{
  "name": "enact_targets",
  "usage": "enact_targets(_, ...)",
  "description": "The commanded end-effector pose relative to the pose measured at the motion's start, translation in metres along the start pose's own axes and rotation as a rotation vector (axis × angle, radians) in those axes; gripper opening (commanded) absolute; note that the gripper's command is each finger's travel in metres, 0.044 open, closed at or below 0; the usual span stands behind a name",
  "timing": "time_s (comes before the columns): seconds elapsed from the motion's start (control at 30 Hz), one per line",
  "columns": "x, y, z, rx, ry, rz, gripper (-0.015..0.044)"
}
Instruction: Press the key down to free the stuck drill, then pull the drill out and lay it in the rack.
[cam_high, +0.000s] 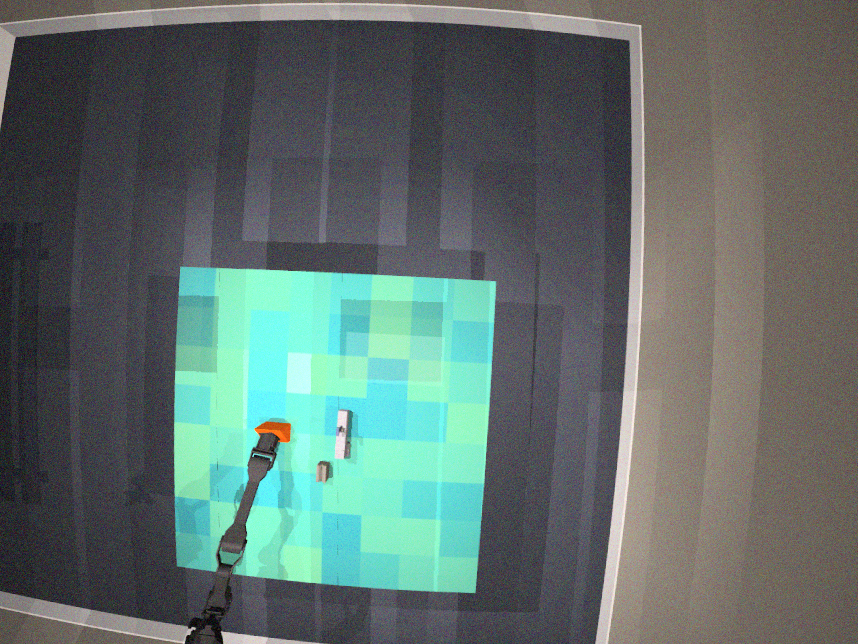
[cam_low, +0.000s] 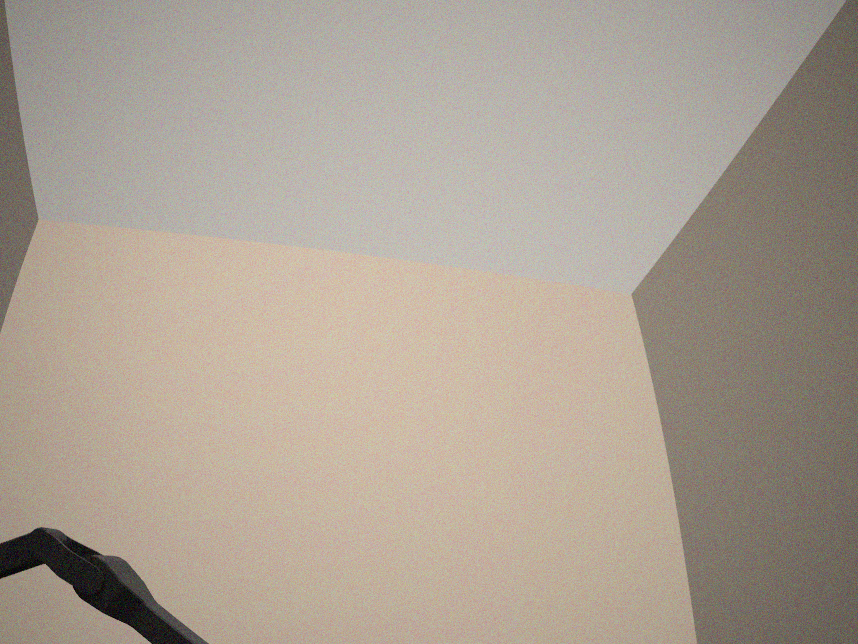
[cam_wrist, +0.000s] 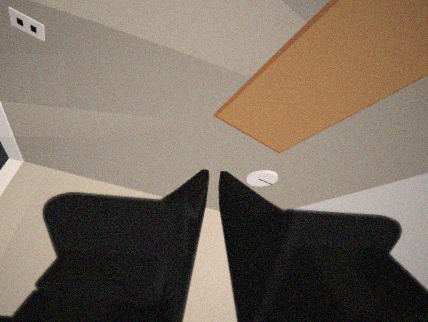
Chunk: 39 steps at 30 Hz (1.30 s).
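Observation:
My gripper (cam_wrist: 213, 177) is shut on nothing, with a narrow gap between its black fingertips in the wrist view. It points away from the tabletop items, towards walls. In the top view, an orange shape (cam_high: 275, 431) shows at the arm's base; the fingers cannot be made out there. To its right, apart from it, a long pale block (cam_high: 342, 443) with a small dark spot lies on the patterned mat (cam_high: 457, 415). A small brownish grooved block (cam_high: 322, 472) sits below and left of it. Which parts are the drill, key and rack is too small to tell.
The dark arm (cam_high: 243, 509) crosses the mat's lower left; part of the arm (cam_low: 110, 585) also shows in the exterior view. A pale border (cam_high: 634, 207) edges the dark surface. The wrist view shows an orange-brown panel (cam_wrist: 340, 60), a white disc (cam_wrist: 262, 177) and an outlet plate (cam_wrist: 26, 23).

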<state>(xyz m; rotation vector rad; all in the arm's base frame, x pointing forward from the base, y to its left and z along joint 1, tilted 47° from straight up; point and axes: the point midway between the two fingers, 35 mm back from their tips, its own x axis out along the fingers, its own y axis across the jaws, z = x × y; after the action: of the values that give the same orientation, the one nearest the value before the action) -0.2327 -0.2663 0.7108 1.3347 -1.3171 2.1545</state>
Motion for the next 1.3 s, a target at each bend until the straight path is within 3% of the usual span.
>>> enact_targets(0.0, -0.016, 0.024, 0.044, 0.052, -0.08, 0.106, 0.0)
enact_targets(0.3, -0.071, 0.049, 0.147, 0.158, -0.286, 0.31, 0.0)
enact_targets(0.63, -0.163, 0.044, 0.254, 0.239, -0.556, 0.504, 0.0)
enact_targets(0.97, -0.281, 0.01, 0.338, 0.262, -0.866, 0.656, 0.0)
enact_targets(1.27, -0.415, -0.036, 0.383, 0.188, -1.202, 0.751, 0.0)
